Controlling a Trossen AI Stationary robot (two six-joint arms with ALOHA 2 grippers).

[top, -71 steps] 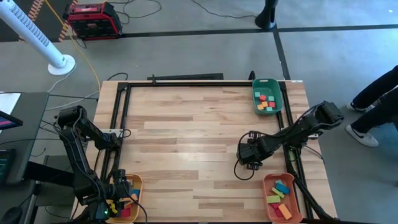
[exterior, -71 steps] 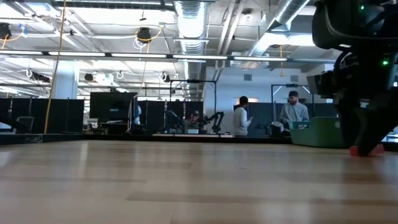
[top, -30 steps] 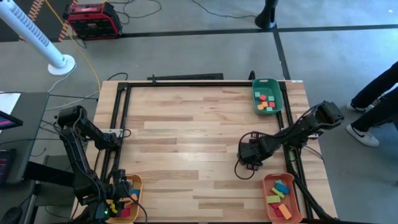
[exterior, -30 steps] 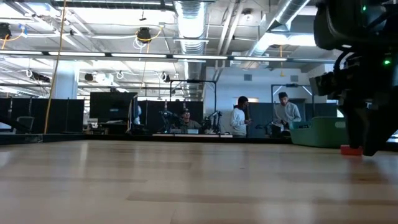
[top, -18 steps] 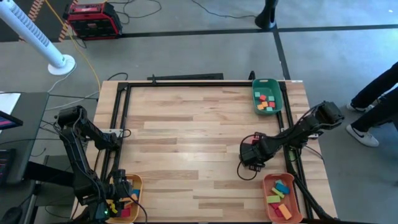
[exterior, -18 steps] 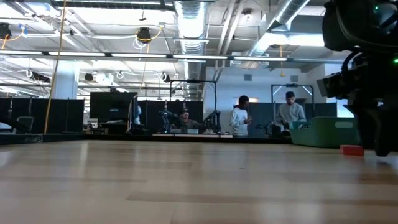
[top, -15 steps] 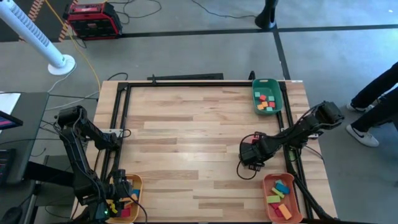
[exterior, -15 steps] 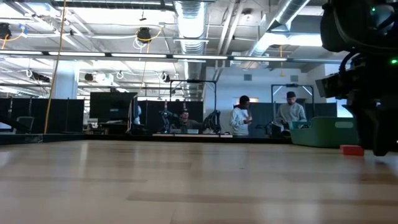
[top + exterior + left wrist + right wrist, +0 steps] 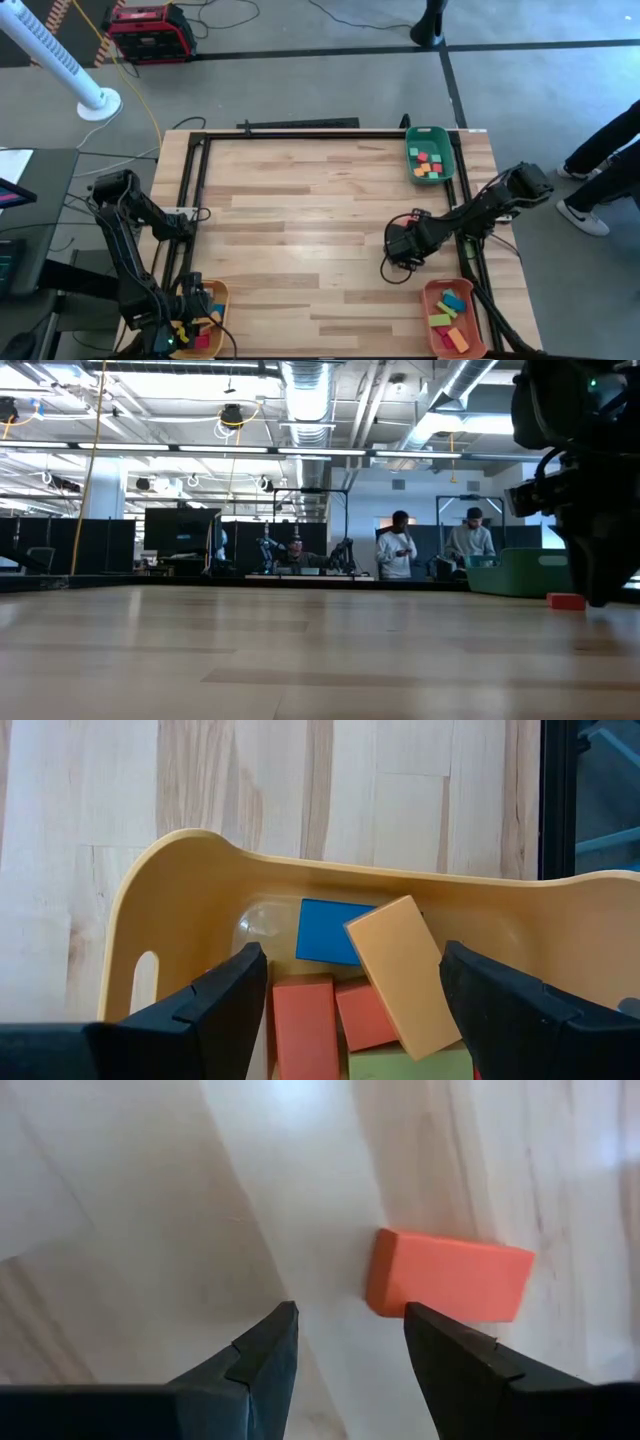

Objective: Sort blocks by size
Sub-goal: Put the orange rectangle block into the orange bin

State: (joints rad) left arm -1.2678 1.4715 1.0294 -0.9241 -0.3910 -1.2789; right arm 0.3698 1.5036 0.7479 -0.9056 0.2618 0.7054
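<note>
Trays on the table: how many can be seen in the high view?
3: a green tray at the far right corner, an orange tray at the near right corner, a yellow tray at the near left corner, partly hidden under the left arm.

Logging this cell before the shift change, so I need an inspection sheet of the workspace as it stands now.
Surface: wooden table, dark frame along its edges.
Job's things: one red block lies loose on the table; more blocks in the green tray, the orange tray and the yellow tray.
Clutter: nothing seen on the table.
Claws: right claw open, apart from the red block; left claw open above the yellow tray.
Cables: yellow cord and dark cables on the floor.
Surroundings: red case, white fan, people at desks behind.
</note>
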